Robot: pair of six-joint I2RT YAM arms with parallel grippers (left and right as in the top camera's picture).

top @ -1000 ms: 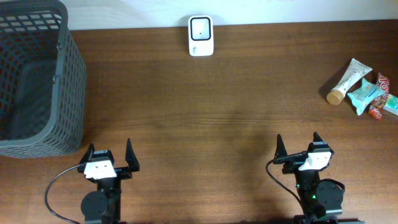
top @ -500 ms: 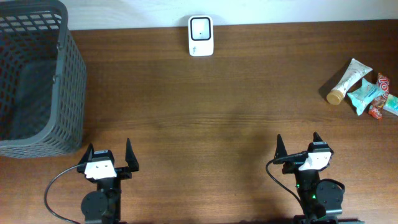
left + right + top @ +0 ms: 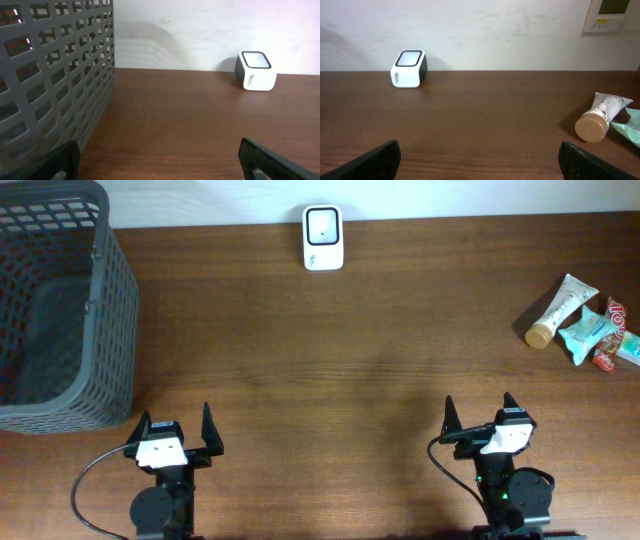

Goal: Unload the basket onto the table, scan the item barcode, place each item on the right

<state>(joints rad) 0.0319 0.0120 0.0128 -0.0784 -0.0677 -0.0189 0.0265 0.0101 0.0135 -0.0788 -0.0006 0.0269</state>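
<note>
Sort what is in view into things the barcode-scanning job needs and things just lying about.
Belongs to the job:
- white scanner, at the table's far edge
- tube, teal packet and red packet, piled at the right: likely the items to scan

Just lying about:
- grey basket, at the left, probably no part in the scanning itself
- wall panel, off the table

left tool (image 3: 176, 420) spread wide, right tool (image 3: 478, 406) spread wide
</note>
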